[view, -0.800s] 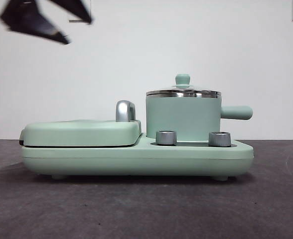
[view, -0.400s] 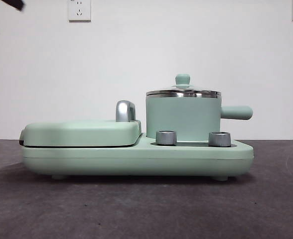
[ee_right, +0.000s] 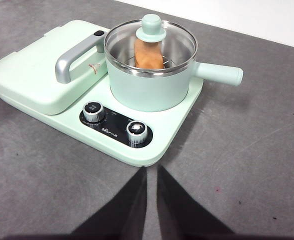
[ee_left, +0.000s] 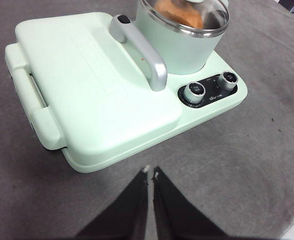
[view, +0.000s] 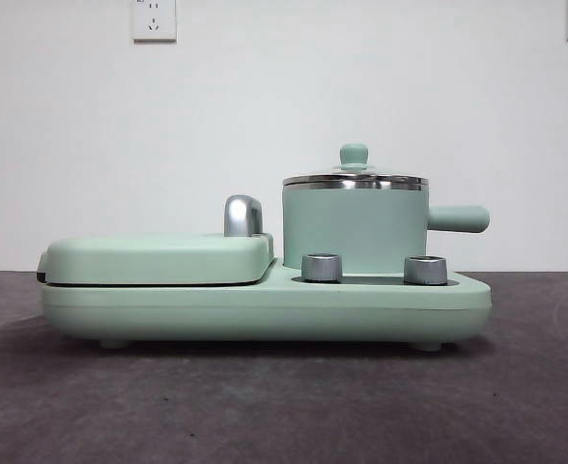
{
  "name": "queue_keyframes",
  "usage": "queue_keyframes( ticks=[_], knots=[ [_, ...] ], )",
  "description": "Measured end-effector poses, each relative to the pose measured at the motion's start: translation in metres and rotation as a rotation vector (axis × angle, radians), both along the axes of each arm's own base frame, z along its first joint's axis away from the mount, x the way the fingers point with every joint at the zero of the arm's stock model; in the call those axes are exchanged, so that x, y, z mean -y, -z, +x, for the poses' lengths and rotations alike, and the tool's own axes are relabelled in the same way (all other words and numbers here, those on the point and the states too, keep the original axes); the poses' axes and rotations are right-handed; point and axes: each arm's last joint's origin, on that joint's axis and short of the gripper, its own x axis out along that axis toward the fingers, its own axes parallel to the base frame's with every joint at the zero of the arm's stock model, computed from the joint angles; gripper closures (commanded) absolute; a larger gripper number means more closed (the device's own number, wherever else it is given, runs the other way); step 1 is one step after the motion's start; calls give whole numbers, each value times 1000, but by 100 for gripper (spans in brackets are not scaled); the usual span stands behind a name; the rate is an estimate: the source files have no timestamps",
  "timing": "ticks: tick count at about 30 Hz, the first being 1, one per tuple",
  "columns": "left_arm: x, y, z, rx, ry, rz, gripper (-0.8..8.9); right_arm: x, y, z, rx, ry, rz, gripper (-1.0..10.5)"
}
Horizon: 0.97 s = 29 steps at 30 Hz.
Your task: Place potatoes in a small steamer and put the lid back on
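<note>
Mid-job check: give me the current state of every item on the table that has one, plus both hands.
Potato: inside the small steamer, seen through the glass.
Small steamer: upright on the cooker base, covered.
Lid: seated on the steamer's rim, knob up.
Griddle cover: closed flat.
Two knobs: setting too small to tell.
Left hand: shut, empty, off the cooker.
Right hand: shut, empty, off the cooker.

Lab-style test bench: bare white wall (view: 361,87), wall sockets (view: 155,19), grey tabletop (view: 284,406).

Dark grey table (view: 284,406) under mint-green cooker base (view: 265,309).
</note>
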Motion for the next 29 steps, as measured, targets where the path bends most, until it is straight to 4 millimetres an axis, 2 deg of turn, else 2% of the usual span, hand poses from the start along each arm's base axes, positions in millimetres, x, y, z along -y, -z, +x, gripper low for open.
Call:
queue_keyframes(
  ticks=[14,18,21,24,29],
  knots=[
    [0,-1,-1,6,0,-2,807,0,-2,0,23,2,11,927],
    [-4,2,-8,90,-6,4,807,0,-2,0,23,3,11,927],
    [-13,21,-13,227,-87,3,807,0,-2,0,23,2,11,927],
    [-21,51,-11,362,-230,11,807,0,-2,0,23,2,11,927],
    [-33,114,-11,486,-467,-16,807,0,-2,0,24,3,11,927]
  ],
)
